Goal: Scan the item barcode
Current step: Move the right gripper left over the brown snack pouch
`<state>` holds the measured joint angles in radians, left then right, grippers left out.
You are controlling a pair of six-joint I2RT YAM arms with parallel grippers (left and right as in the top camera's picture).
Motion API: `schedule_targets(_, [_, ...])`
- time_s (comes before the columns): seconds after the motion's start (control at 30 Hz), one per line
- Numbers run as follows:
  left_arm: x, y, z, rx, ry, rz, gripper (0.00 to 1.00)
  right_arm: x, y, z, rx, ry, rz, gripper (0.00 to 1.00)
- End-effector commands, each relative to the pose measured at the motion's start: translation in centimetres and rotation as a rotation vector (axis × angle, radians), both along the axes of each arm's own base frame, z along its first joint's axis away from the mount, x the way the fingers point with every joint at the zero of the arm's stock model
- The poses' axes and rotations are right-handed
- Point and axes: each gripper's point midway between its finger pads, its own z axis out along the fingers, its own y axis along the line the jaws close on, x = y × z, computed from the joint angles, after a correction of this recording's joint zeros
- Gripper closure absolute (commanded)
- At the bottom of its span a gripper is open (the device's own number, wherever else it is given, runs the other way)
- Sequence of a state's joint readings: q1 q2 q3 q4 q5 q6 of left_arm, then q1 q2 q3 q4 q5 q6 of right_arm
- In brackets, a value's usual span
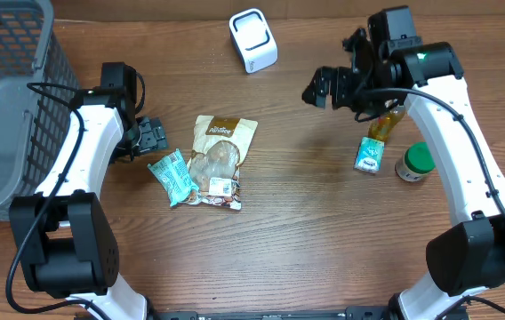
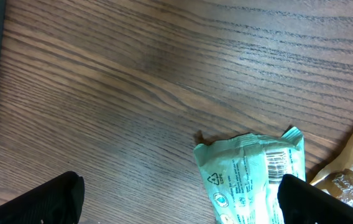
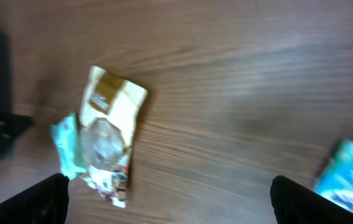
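Nearest us, the teal snack wrapper [image 1: 171, 176] lies flat against the brown-topped pouch [image 1: 219, 160], its barcode [image 2: 277, 163] facing up. The left gripper [image 1: 153, 135] just beside it and the right gripper [image 1: 322, 87] both hang open, empty. We'd pinch the wrapper edge clear of the barcode, then face it to the white scanner [image 1: 252, 40] farthest back.

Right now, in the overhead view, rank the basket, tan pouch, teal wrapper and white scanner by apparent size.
1. basket
2. tan pouch
3. white scanner and teal wrapper: these look about alike, so I won't rank them.
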<state>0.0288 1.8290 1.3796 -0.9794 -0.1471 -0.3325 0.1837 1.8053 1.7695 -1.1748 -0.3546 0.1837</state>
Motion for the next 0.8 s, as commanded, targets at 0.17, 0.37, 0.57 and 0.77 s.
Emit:
schedule_targets(0.17, [-0.1, 0.2, 0.9, 0.009, -0.02, -0.01, 0.0, -2.5, 4.8, 0.4, 0.132, 0.063, 0.083, 0.11])
schedule_targets(0.37, [-0.1, 0.2, 0.9, 0.009, -0.02, -0.01, 0.0, -3.4, 8.5, -3.0, 0.069, 0.087, 0.03, 0.18])
schedule_targets(0.57, [-0.1, 0.1, 0.9, 0.009, -0.02, -0.012, 0.0, -3.3, 11.3, -6.0, 0.011, 0.028, -0.065, 0.24])
schedule_targets(0.77, [-0.1, 0.2, 0.9, 0.009, -0.02, -0.012, 0.0, -5.1, 13.9, -9.6, 0.036, 0.049, -0.113, 0.24])
